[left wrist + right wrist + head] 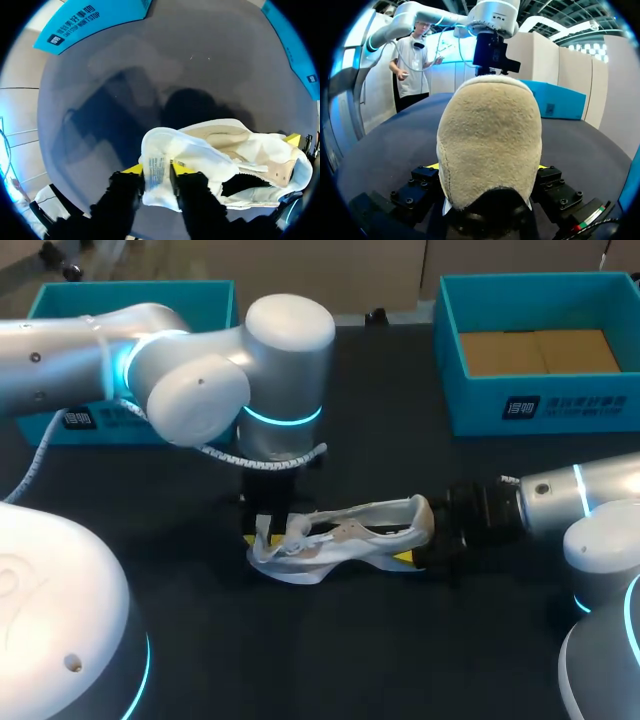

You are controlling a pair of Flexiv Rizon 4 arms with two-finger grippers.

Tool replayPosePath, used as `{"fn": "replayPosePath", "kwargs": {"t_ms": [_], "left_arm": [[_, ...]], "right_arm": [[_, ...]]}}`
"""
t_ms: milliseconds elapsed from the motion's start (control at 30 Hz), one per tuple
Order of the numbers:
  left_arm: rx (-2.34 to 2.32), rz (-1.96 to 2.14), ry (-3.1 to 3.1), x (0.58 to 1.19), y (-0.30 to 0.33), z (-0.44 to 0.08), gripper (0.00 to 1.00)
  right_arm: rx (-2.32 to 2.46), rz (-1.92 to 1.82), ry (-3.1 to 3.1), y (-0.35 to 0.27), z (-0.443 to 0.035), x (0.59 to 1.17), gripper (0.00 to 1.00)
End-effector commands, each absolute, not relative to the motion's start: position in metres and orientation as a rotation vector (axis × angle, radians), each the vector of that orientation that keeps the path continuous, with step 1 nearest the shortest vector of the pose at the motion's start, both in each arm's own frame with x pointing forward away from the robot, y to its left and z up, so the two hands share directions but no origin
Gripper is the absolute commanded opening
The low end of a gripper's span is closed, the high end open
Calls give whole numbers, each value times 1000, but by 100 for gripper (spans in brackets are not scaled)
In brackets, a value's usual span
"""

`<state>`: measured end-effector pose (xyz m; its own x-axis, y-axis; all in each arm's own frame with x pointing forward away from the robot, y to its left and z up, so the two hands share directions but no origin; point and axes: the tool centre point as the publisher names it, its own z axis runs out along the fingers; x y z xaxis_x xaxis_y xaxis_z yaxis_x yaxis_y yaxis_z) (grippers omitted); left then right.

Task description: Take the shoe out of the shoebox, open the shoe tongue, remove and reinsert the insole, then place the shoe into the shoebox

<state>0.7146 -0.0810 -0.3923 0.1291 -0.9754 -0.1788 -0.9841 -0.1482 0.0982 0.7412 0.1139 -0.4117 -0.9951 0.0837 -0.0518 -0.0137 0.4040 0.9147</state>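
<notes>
A white and beige shoe [345, 533] stands upright in the middle of the black table [330, 650]. My left gripper [272, 528] hangs down over its front. In the left wrist view the white shoe tongue [156, 172] with its label lies between the parted yellow tips of the left gripper [157, 170], which stands open around it. My right gripper [432, 537] comes in low from the right and is shut on the heel. In the right wrist view the beige heel of the shoe [490, 130] fills the space between the fingers of the right gripper [487, 167].
One teal shoebox [130, 288] stands at the back left, partly hidden by my left arm. A second teal box [560, 405] with a brown cardboard floor stands at the back right. Both boxes [90, 20] [295, 45] lie beyond the shoe in the left wrist view.
</notes>
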Motion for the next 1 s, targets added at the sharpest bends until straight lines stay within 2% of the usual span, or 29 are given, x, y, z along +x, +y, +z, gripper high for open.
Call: {"fn": "replayPosePath", "kwargs": {"t_ms": [33,133,633,1000], "left_arm": [[-2354,287,2030,714,-64,-393,89],[-2369,268,2047,715,-59,-385,100],[-2255,37,2360,730,-67,-332,100],[-1684,-33,2775,748,-107,-281,100]], "right_arm": [[66,1661,2560,113,-414,741,0],[66,1661,2560,113,-414,741,0],[66,1661,2560,113,-414,741,0],[66,1661,2560,113,-414,741,0]]}}
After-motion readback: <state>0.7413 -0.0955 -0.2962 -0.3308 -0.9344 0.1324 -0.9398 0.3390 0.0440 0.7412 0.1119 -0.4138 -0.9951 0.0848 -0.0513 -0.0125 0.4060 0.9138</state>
